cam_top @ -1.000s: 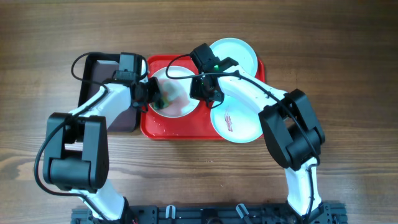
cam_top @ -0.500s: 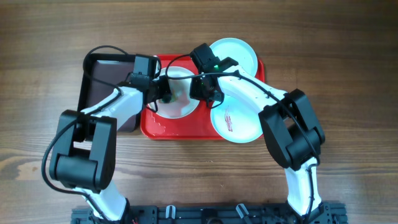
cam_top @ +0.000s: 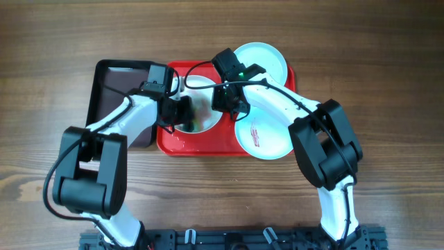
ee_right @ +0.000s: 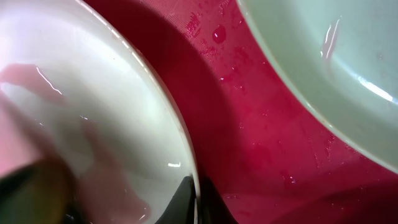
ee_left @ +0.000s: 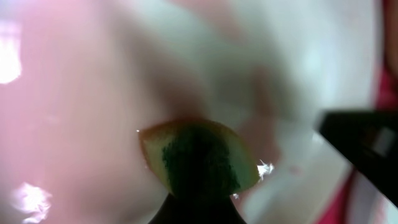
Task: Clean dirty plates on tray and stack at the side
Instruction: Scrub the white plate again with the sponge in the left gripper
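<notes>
On red tray [ee_right: 261, 130], white plate [ee_right: 106, 106] rim clamped within right pincer [ee_right: 198, 198].

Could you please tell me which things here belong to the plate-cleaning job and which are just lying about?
Part of the job:
white plate
far turquoise plate
near turquoise plate, smeared red
red tray
sponge, pressed on the white plate

Just lying about:
black tray, left of the red tray
wooden table, only the work surface

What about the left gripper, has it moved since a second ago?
Yes. The left gripper slid away from the black tray, farther over the white plate.
</notes>
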